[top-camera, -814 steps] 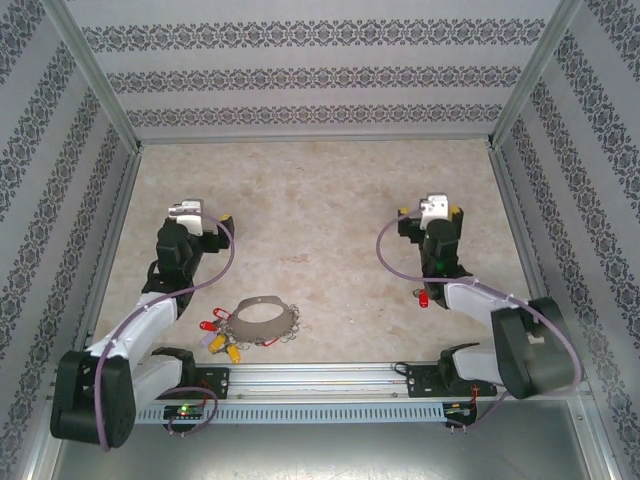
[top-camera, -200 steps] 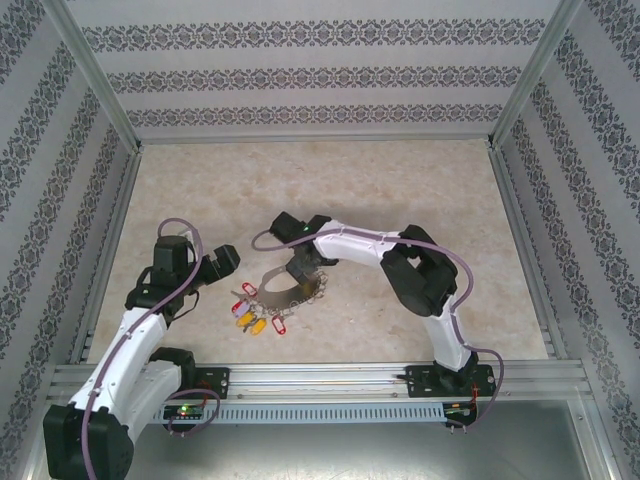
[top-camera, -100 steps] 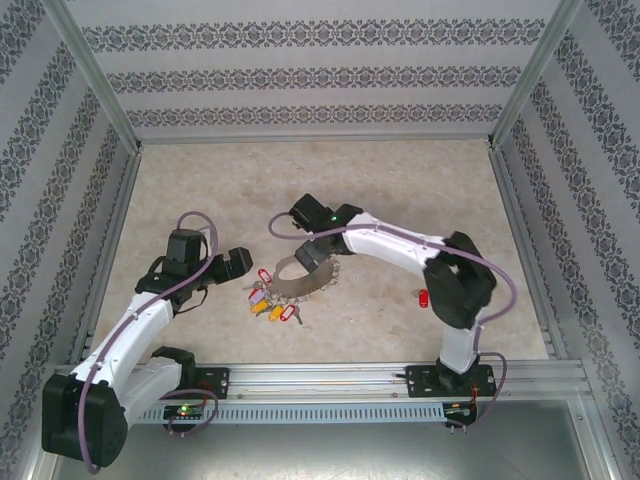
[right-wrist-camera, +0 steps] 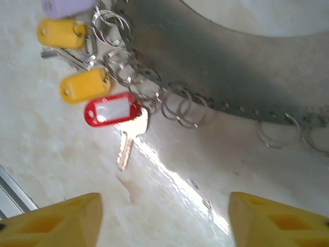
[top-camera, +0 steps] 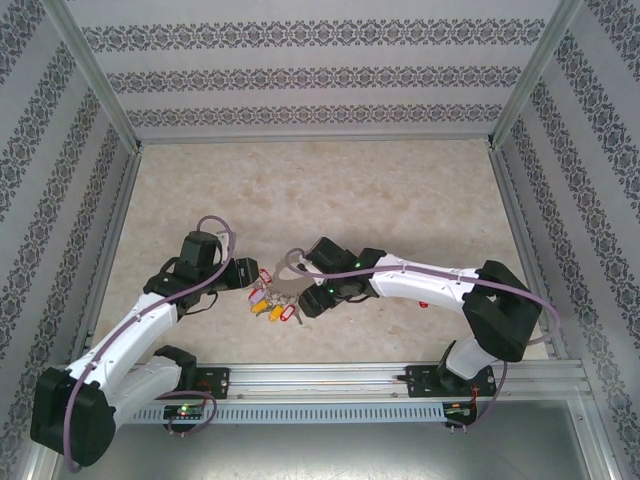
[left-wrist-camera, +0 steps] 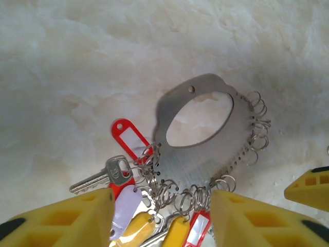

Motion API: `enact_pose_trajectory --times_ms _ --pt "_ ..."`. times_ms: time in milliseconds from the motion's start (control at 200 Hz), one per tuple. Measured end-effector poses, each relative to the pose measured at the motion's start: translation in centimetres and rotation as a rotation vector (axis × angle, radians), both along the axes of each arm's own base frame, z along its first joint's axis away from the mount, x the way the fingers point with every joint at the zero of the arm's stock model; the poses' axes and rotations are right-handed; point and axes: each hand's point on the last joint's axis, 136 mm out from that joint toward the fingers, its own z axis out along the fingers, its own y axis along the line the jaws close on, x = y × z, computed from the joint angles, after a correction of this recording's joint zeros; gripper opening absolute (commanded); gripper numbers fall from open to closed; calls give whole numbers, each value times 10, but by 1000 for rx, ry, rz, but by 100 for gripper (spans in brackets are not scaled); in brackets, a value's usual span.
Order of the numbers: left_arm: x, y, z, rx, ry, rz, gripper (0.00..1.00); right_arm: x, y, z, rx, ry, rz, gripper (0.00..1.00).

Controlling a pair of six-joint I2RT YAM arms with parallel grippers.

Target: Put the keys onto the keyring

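The keyring is a grey metal oval plate edged with small silvery rings, lying flat on the table. Keys with red and yellow tags hang in a bunch from its near-left edge. My left gripper is open, and the ringed edge with a yellow-tagged key lies between its yellow fingers. My right gripper is open over bare table, just short of the keyring and a red-tagged key. In the top view the left gripper and right gripper flank the keyring. The loose red-tagged key is hidden.
Patterned walls and a metal frame close in the table on three sides. An aluminium rail runs along the near edge. Purple cables loop over both arms. The right forearm reaches across the table toward the keyring.
The right arm has swung toward the near edge, its gripper now beside the ring's near right. The left gripper has moved right up to the keys. The keyring lies where it did a moment ago.
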Motion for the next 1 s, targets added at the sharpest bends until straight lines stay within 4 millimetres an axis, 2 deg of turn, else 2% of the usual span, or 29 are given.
enact_pose_trajectory --times_ms 145,310,515,620,874,999 --pt "-4 -3 4 -17 -19 -6 39 8 20 -2 34 9 -13 50" --pt "-11 -6 -3 -24 -7 -20 38 16 38 -3 54 7 -5 44" --pt "-14 -6 -10 -26 0 -15 36 23 63 8 88 -11 17 43" --pt "-12 -7 -8 -32 -10 -12 36 25 72 6 88 -10 25 43" --pt "-9 -5 -6 -25 -26 1 36 18 64 -24 -33 10 25 42" --pt "-8 -4 -7 -20 -28 6 36 21 61 -32 -69 7 20 38"
